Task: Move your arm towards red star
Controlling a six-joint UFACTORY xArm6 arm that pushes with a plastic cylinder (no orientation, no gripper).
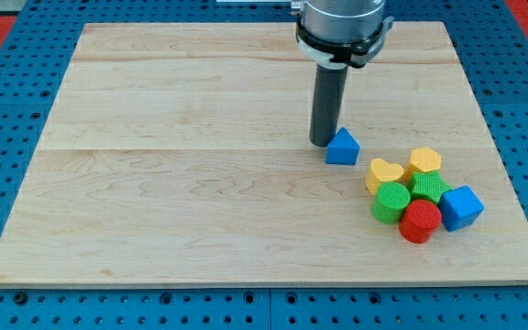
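Note:
My tip (322, 142) rests on the wooden board (200, 183), right of centre, touching or almost touching the left side of a blue triangular block (343, 148). The only red block (420, 221) sits lower right in a tight cluster; it looks round, and I cannot make out a star shape. Around it are a green cylinder (391, 202), a second green block (429, 186), a yellow heart (384, 172), a yellow hexagon-like block (424, 160) and a blue cube (461, 207). The red block lies well below and to the right of my tip.
The blue triangular block lies between my tip and the cluster. The board's right edge (511, 174) is close to the blue cube. A blue perforated table (7, 302) surrounds the board.

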